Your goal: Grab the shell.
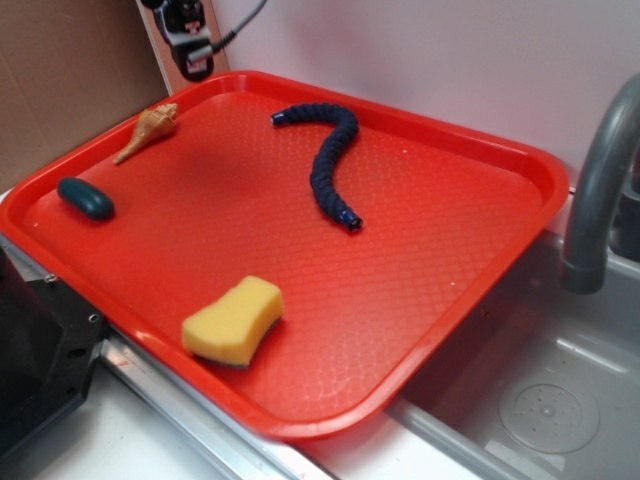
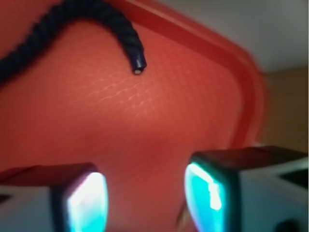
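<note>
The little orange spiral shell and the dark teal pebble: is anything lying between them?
Nothing; the exterior view shows only bare red tray between shell and pebble.

Red tray [image 1: 480, 150] holds dark blue rope [image 1: 332, 160], yellow sponge [image 1: 233, 320], teal pebble [image 1: 86, 198]; grey faucet [image 1: 595, 190] right.

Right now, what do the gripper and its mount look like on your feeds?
In the wrist view, the gripper has two blocky fingers with dark edges, pale grey bodies and glowing cyan inner pads. The exterior view shows only black hardware with a black cable at the top edge.
</note>
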Tool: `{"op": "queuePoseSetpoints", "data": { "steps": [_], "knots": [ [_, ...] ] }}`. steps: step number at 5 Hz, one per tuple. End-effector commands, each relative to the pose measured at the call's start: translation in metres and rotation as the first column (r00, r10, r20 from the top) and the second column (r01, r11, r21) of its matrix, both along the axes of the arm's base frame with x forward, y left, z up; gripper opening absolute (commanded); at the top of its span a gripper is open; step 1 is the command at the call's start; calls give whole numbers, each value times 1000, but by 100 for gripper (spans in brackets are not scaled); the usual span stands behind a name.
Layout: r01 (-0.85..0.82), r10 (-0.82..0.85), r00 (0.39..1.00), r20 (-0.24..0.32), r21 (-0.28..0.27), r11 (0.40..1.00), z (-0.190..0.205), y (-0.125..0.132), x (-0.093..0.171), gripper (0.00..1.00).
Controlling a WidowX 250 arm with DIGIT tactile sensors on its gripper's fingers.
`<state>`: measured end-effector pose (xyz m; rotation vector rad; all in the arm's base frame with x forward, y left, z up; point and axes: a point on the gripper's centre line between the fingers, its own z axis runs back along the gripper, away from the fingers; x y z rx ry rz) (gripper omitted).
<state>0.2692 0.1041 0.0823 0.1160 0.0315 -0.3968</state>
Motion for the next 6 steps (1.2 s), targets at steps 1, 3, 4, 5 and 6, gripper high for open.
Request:
{"op": "queuePoseSetpoints", "data": {
  "steps": [1, 3, 4, 5, 6],
  "knots": [
    [-20, 14, 999, 47, 130, 991, -38, 12, 42, 100],
    [-323, 299, 944, 141, 198, 925, -17, 20, 19, 100],
    [-417, 370, 897, 243, 186, 890, 8, -2, -3, 100],
    [-569, 539, 793, 284, 30, 822, 8, 12, -15, 100],
    [-641, 614, 740, 274, 9, 768, 2, 40, -15, 100]
  ]
}}
